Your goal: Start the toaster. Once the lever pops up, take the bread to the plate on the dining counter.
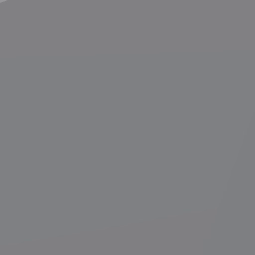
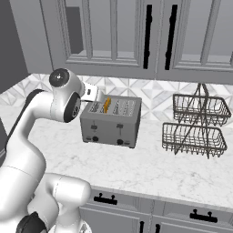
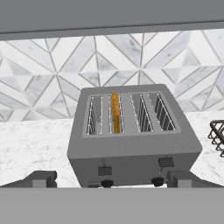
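A grey four-slot toaster (image 2: 110, 121) stands on the marble wall counter (image 2: 150, 168) against the tiled wall. The bread (image 3: 115, 113), showing its golden-brown crust edge, sits upright in the second slot from the left (image 2: 106, 105). Two dark levers (image 3: 104, 170) (image 3: 166, 162) sit high on the toaster's front, with round knobs (image 3: 106, 183) below them. My gripper (image 3: 111, 180) hovers in front of and slightly above the toaster (image 3: 131, 140), open, its fingertips (image 3: 41, 179) spread wide with nothing held. The plate and the dining counter are out of view.
A two-tier wire basket (image 2: 195, 125) stands on the counter right of the toaster, its edge also seen at the right (image 3: 217, 135). Upper cabinets with black handles (image 2: 147, 36) hang overhead. Drawers with black handles (image 2: 105, 198) line the counter front.
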### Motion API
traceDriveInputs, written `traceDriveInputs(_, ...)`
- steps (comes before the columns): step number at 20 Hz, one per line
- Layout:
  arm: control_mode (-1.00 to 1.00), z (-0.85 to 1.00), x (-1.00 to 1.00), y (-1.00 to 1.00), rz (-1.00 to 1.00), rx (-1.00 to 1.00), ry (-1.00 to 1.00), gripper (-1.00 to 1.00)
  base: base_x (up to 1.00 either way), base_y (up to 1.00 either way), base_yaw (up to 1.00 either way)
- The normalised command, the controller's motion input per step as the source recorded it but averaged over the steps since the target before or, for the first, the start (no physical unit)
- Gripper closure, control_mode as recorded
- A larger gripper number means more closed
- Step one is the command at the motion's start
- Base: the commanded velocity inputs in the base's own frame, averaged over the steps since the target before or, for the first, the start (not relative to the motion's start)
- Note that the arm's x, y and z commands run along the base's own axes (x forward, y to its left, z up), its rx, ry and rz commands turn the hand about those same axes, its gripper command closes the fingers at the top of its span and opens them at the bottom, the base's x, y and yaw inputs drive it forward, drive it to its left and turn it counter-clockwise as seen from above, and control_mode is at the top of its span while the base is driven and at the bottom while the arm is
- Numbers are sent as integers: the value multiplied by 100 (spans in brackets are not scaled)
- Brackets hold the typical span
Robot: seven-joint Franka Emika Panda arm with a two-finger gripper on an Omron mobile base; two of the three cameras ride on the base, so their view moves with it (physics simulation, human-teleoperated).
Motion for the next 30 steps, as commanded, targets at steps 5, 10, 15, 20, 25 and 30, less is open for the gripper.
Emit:
traceDriveInputs(5,-100,0,0,0,0,0,0,-100,0,0,0)
traceDriveInputs(10,-100,0,0,0,0,0,0,-100,0,0,0)
traceDriveInputs(15,-100,0,0,0,0,0,0,-100,0,0,0)
traceDriveInputs(20,-100,0,0,0,0,0,0,-100,0,0,0)
traceDriveInputs(25,-100,0,0,0,0,0,0,-100,0,0,0)
traceDriveInputs(30,-100,0,0,0,0,0,0,-100,0,0,0)
